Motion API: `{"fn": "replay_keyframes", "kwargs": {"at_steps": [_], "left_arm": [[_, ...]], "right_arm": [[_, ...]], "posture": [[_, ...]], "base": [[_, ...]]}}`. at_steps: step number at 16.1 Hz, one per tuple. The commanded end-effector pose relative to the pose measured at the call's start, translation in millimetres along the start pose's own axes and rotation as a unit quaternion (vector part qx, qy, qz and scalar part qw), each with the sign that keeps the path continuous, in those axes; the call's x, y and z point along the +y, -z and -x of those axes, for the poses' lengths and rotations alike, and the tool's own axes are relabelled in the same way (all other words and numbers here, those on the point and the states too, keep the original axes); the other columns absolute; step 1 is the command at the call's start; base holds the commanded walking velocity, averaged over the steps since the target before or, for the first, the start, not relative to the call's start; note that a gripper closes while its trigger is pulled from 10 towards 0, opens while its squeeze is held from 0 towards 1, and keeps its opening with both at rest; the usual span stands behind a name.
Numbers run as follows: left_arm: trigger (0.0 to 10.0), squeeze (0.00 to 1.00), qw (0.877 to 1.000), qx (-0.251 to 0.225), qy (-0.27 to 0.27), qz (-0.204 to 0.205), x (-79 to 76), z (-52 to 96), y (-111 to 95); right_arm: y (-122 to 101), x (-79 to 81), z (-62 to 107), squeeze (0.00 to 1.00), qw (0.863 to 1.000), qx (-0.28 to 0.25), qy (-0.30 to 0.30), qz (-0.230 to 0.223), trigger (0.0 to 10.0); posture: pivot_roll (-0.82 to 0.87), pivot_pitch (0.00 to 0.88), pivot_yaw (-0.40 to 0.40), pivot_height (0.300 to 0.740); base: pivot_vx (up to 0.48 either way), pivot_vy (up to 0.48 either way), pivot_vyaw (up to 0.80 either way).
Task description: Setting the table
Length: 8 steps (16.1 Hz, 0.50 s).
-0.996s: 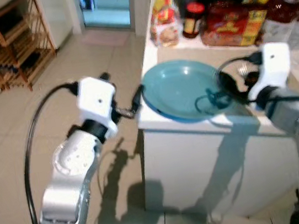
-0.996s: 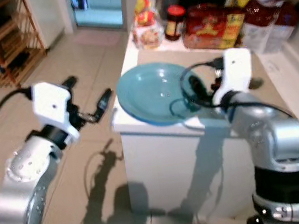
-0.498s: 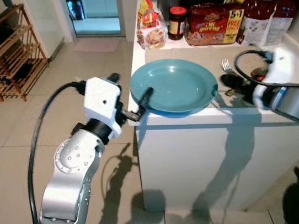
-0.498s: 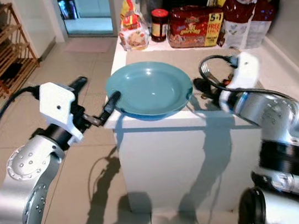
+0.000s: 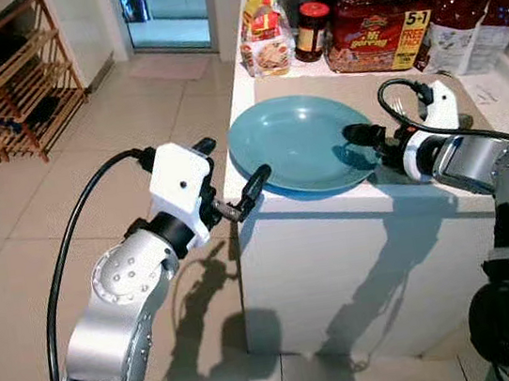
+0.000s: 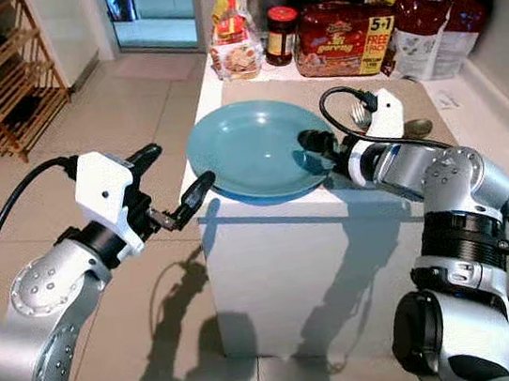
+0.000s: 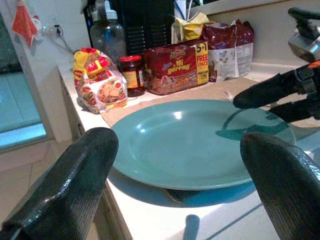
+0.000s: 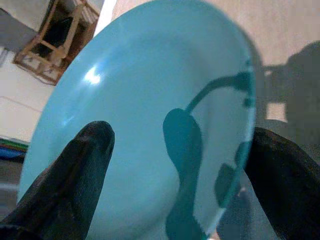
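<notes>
Lying between both spread pincers, left pincer [image 5: 234,176] and right pincer [image 5: 367,137]: teal plate [image 5: 300,141].

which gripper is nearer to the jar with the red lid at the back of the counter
The right gripper: it hangs over the blue plate's right rim, nearer the jar. The left gripper hovers off the counter's front left corner, farther away.

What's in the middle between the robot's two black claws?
The teal plate lies between the left end effector and the right end effector, on the white counter. The left eye view shows it best.
</notes>
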<state>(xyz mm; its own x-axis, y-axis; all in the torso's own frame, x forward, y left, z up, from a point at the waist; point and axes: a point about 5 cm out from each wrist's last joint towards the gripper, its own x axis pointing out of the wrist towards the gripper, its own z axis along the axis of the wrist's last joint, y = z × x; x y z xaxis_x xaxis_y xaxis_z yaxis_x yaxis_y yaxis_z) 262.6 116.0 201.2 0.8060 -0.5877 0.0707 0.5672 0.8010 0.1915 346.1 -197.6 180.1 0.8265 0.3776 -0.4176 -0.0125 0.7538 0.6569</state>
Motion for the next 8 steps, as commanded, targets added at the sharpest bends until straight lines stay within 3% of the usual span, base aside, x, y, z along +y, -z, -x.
{"fn": "replay_keyframes", "kwargs": {"at_steps": [1,5,8], "left_arm": [[10.0,0.0,1.0,-0.007,0.017,0.0,-5.9,0.5,-5],[10.0,0.0,0.999,0.0,0.032,0.002,-9.8,1.7,-4],[10.0,0.0,0.999,0.001,0.034,0.003,-11.1,1.6,-3]], "right_arm": [[-2,1.2,-0.4,0.0,1.0,0.006,-0.008,-0.015,10.0],[7,-4.0,-7.6,0.0,0.999,0.026,0.01,-0.03,10.0],[7,0.7,-11.1,0.0,0.998,0.017,-0.015,-0.062,10.0]], "posture": [[0.12,0.01,-0.09,0.74],[0.12,0.011,-0.091,0.74],[0.12,0.011,-0.091,0.74]], "base": [[0.0,0.0,0.0],[0.0,0.0,0.0],[0.0,0.0,0.0]]}}
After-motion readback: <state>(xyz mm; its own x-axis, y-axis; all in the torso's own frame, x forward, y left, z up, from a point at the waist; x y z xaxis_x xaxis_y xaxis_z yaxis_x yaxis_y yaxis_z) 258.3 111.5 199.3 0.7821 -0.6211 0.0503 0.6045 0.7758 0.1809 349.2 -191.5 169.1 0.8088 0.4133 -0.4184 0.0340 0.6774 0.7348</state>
